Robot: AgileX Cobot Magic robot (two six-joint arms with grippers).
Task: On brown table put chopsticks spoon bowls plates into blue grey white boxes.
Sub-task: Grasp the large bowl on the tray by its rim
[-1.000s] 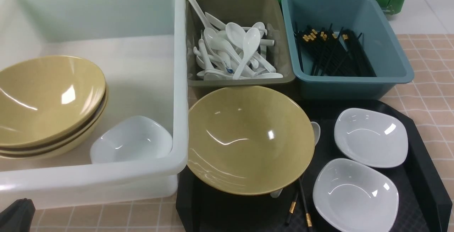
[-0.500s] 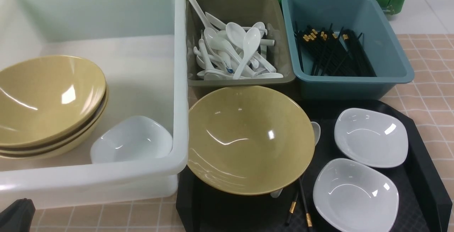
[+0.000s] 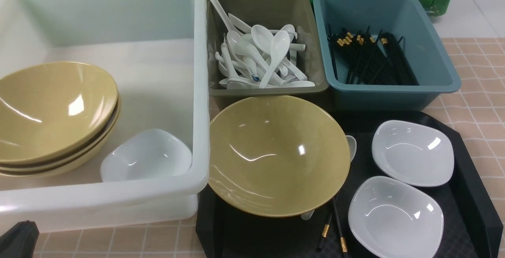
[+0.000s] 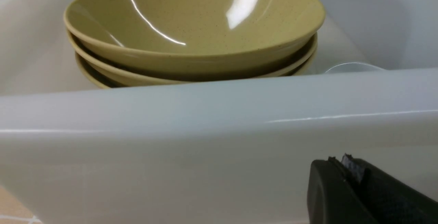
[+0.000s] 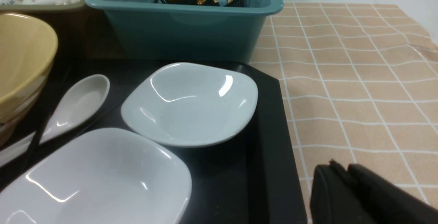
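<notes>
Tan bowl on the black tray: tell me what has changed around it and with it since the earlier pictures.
Nothing has visibly changed. The tan bowl sits as before on the black tray, and the two white dishes beside it have stayed put.

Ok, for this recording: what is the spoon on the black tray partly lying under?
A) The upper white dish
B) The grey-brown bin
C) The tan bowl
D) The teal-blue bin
C: in the front view the spoon's scoop peeks out from beneath the right edge of the tan bowl on the black tray.
</notes>
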